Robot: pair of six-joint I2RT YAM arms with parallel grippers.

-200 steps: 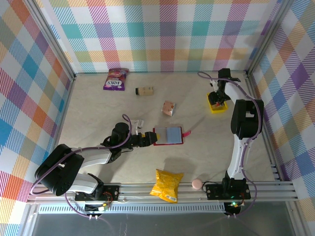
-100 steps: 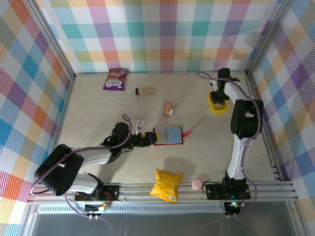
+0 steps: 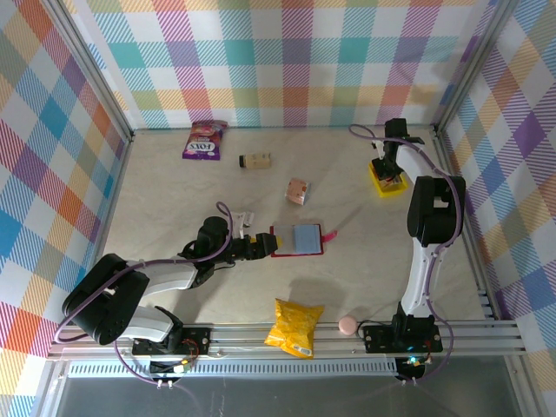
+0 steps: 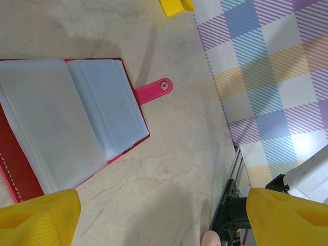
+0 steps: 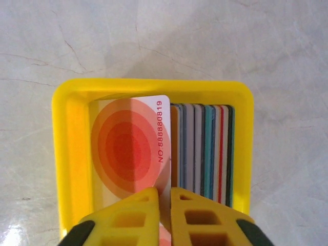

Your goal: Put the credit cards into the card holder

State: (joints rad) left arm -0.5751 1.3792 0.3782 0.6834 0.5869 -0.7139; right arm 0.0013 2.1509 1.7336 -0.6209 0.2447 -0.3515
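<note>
The right gripper's (image 5: 164, 207) jaws are pressed together on the near edge of one card, a white card with red concentric circles (image 5: 128, 148) and a printed number along its side. That card leans at the left end of a row of credit cards (image 5: 205, 148) standing on edge in a small yellow tray (image 5: 66, 148). The others show as thin blue, grey, teal and red edges packed side by side.

The card holder (image 3: 300, 239) lies open and flat on the table (image 3: 174, 191). The tray sits well apart from it, beyond it and to its right, near the back right corner.

The left gripper's (image 3: 261, 246) jaws stand wide apart at the card holder's left edge, with nothing between them that they grip. Whether a finger touches the red cover I cannot tell. From the left wrist view the holder's clear inner pockets (image 4: 66, 123) look empty, and its pink snap tab (image 4: 154, 91) sticks out unfastened on the right side.

Judging by this, the task is at its very start. No card sits in the holder. The first card is pinched but not lifted out of the tray. It must be carried across to the holder and slid into a pocket, and the rest of the row must follow.
</note>
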